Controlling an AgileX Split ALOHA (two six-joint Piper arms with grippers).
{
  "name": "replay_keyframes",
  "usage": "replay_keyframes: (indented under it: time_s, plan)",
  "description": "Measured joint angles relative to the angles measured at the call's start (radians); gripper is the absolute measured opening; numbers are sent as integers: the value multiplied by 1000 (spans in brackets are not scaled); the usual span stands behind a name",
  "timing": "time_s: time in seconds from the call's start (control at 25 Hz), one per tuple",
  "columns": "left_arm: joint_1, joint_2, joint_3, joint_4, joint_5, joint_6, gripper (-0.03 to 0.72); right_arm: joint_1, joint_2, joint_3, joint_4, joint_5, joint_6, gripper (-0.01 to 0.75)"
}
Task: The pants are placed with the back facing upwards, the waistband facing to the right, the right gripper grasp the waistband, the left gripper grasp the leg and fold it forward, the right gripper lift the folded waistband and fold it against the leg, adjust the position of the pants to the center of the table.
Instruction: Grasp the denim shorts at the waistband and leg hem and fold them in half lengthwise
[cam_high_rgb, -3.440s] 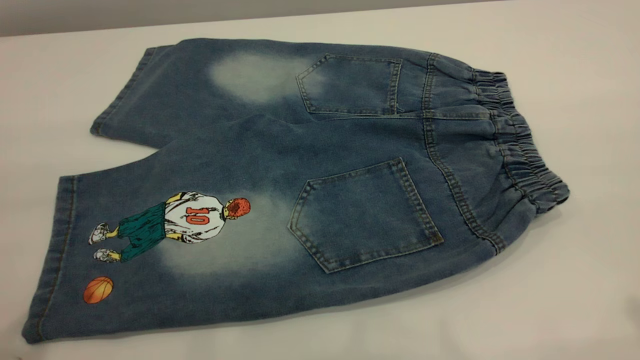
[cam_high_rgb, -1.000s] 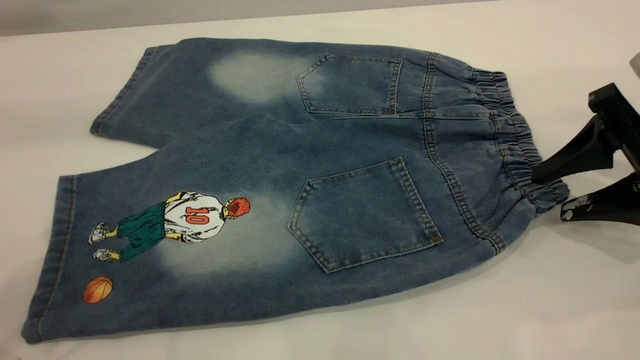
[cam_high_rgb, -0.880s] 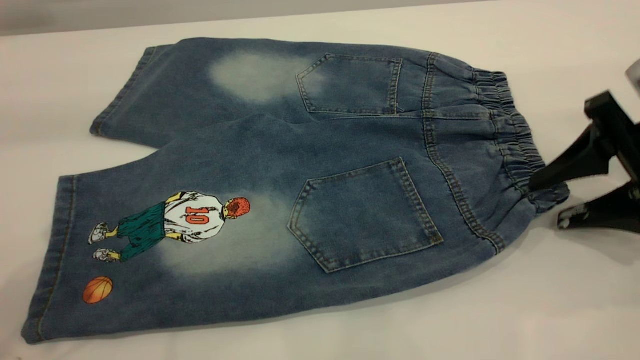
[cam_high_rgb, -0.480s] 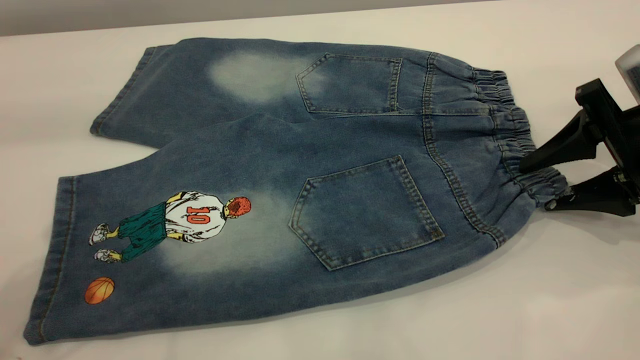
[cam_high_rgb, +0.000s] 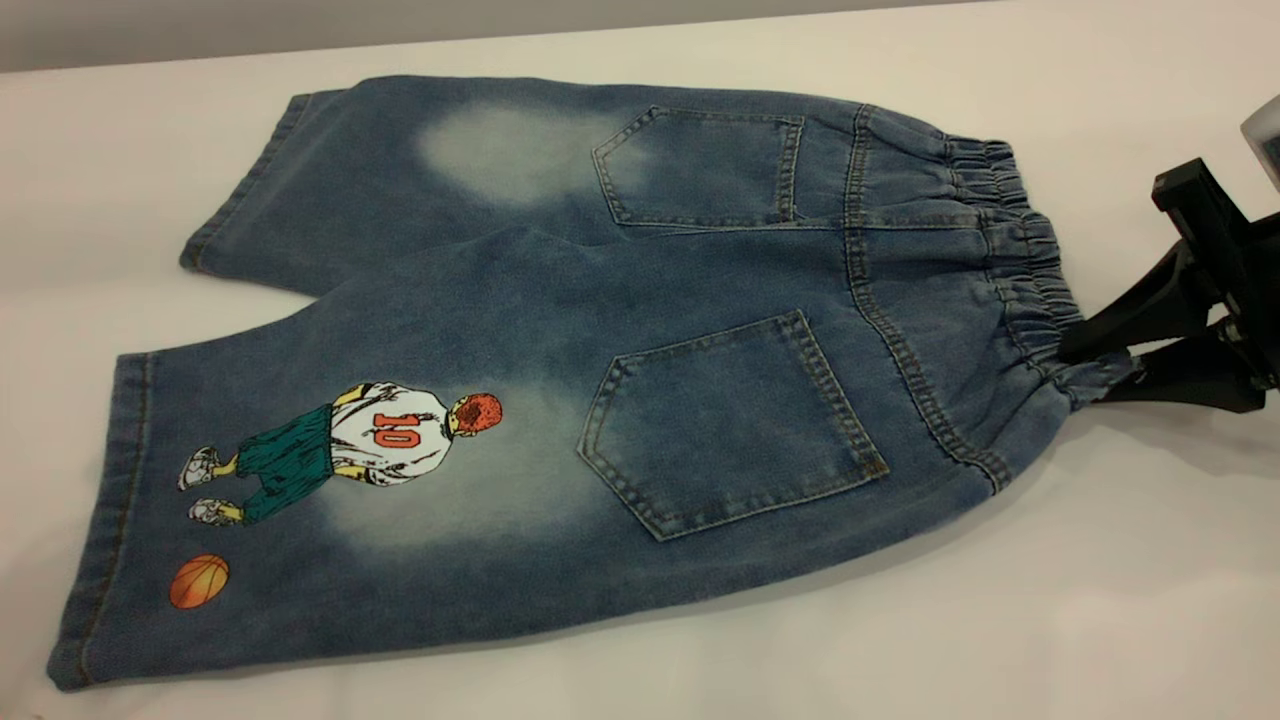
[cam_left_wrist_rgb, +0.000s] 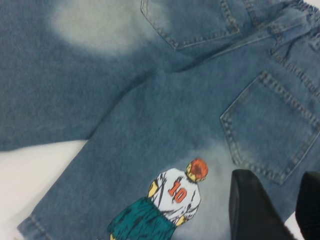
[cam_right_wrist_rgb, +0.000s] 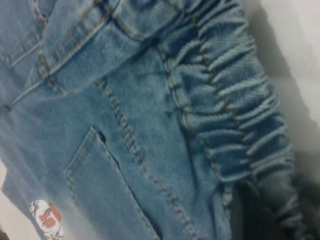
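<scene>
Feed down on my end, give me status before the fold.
Right gripper closing on the waistband. Left gripper above the printed leg, no grip. Pants flat on the table, unfolded. Nothing in the way.

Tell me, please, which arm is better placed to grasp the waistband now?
The right. The right gripper has its jaws closing on the near end of the waistband; the left gripper hangs over the printed leg.

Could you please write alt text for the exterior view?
The right pincer is closing on the waistband of blue denim pants lying back-up on a white table, printed leg nearest the camera.
</scene>
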Motion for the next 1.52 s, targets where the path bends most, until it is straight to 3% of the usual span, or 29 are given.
replay_keyframes:
  time_s: [0.28, 0.64, 0.96, 1.32, 1.52]
  plan:
    - [0, 50, 76, 174, 29, 0, 240, 0, 0, 0, 40, 5, -26, 25]
    - [-45, 158, 264, 335, -118, 71, 251, 0, 0, 0, 85, 84, -55, 25]
    - [-70, 219, 397, 363, -294, 80, 380, 0, 0, 0, 83, 102, -75, 25]
    - [-70, 349, 428, 408, -494, 80, 434, 0, 0, 0, 81, 115, -82, 27]
    - [-120, 450, 428, 417, -562, 82, 434, 0, 0, 0, 79, 115, -86, 30]
